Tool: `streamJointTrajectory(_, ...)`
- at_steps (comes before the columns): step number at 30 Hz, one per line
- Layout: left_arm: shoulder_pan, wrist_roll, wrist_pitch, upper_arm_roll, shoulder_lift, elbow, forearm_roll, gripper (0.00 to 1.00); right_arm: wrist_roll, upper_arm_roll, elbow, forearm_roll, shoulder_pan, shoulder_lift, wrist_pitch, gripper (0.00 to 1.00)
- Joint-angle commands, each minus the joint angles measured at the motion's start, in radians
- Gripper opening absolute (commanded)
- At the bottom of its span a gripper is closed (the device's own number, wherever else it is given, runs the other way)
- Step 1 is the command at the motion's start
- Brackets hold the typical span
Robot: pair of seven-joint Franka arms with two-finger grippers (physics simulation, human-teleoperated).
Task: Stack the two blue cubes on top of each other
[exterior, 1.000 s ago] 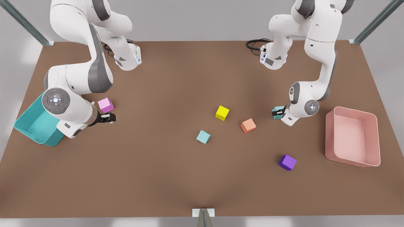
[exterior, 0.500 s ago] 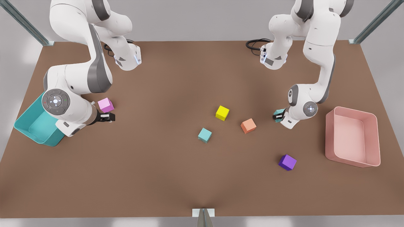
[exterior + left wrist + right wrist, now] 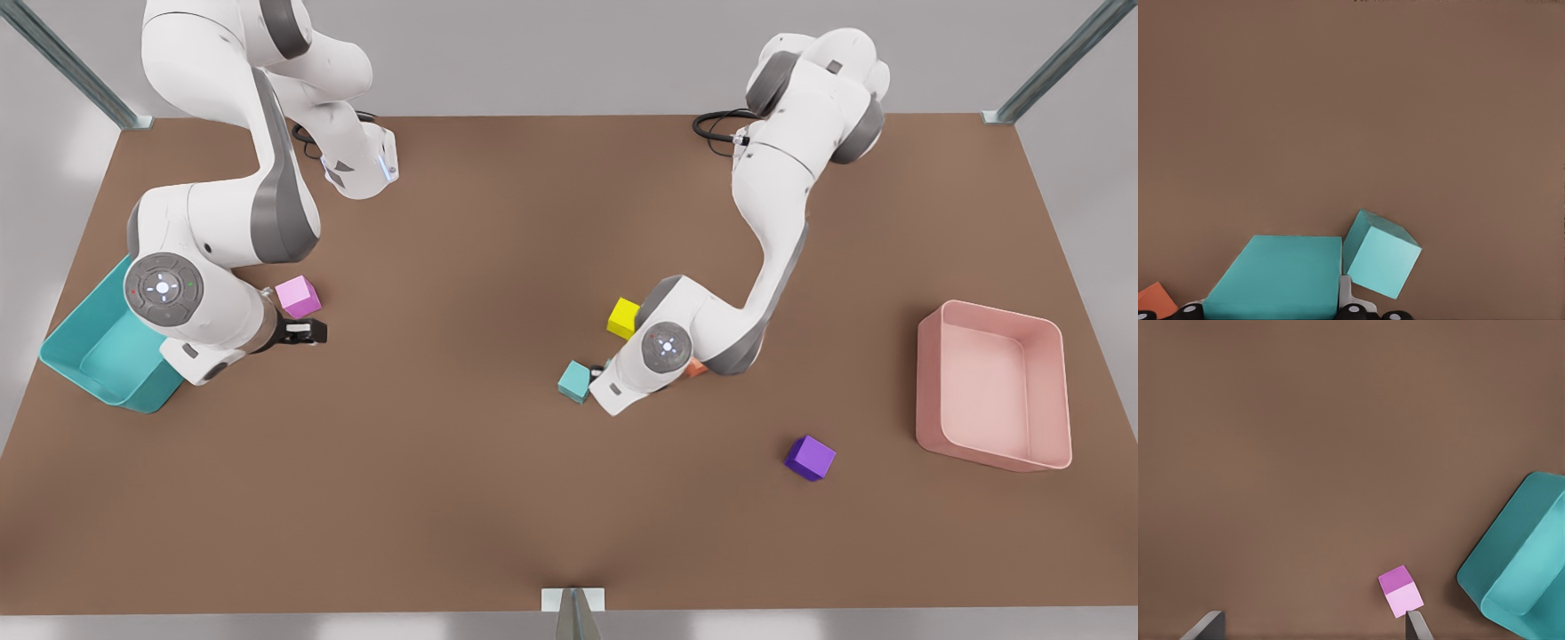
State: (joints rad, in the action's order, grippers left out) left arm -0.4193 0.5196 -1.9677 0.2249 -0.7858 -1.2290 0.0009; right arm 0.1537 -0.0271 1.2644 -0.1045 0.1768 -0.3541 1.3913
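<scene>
Left end effector (image 3: 1275, 313) grasps 1 blue cube (image 3: 1281, 277) just beside the second blue cube (image 3: 574, 380) — transport step; next, align above and lower. Right end effector (image 3: 1315, 623) waits, released, near the pink cube (image 3: 1401, 590).

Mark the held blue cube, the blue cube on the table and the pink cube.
held blue cube (image 3: 1275, 277): left wrist view, its top face.
blue cube on the table (image 3: 574, 380): front view, its top face.
pink cube (image 3: 297, 294): front view, its top face.
</scene>
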Motion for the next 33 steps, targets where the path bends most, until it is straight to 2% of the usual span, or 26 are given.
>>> streamJointTrajectory(1, -0.015, 0.451, -0.030, 0.002, -0.006, 0.006, -0.009, 0.61, 0.021, -0.001, 0.000, 0.000, 0.000, 0.001, 0.000, 1.00)
streamJointTrajectory(4, -0.045, 0.468, 0.001, 0.042, -0.027, 0.006, -0.010, 0.61, 0.009, -0.001, 0.003, 0.002, -0.002, 0.001, -0.001, 1.00)
streamJointTrajectory(19, -0.073, 0.462, -0.077, 0.044, -0.118, 0.037, -0.005, 0.61, 0.010, -0.002, 0.009, 0.000, 0.004, -0.002, 0.002, 1.00)
streamJointTrajectory(20, -0.073, 0.462, -0.079, 0.042, -0.119, 0.037, -0.005, 0.70, 0.004, -0.002, 0.009, -0.003, 0.003, 0.001, 0.003, 1.00)
streamJointTrajectory(21, -0.073, 0.464, -0.091, 0.042, -0.119, 0.039, -0.005, 1.00, -0.042, -0.001, 0.004, -0.004, -0.003, 0.004, 0.005, 1.00)
streamJointTrajectory(26, -0.062, 0.468, -0.074, 0.042, -0.099, 0.045, -0.007, 1.00, -0.108, 0.001, 0.006, -0.012, 0.003, 0.007, 0.009, 1.00)
streamJointTrajectory(31, 0.011, 0.464, 0.231, 0.039, 0.063, 0.065, 0.036, 1.00, -0.106, -0.001, 0.007, -0.017, 0.006, 0.004, 0.011, 1.00)
streamJointTrajectory(33, 0.120, 0.453, 0.542, 0.044, 0.146, 0.209, 0.070, 1.00, -0.106, -0.002, 0.007, -0.018, 0.006, 0.003, 0.014, 1.00)
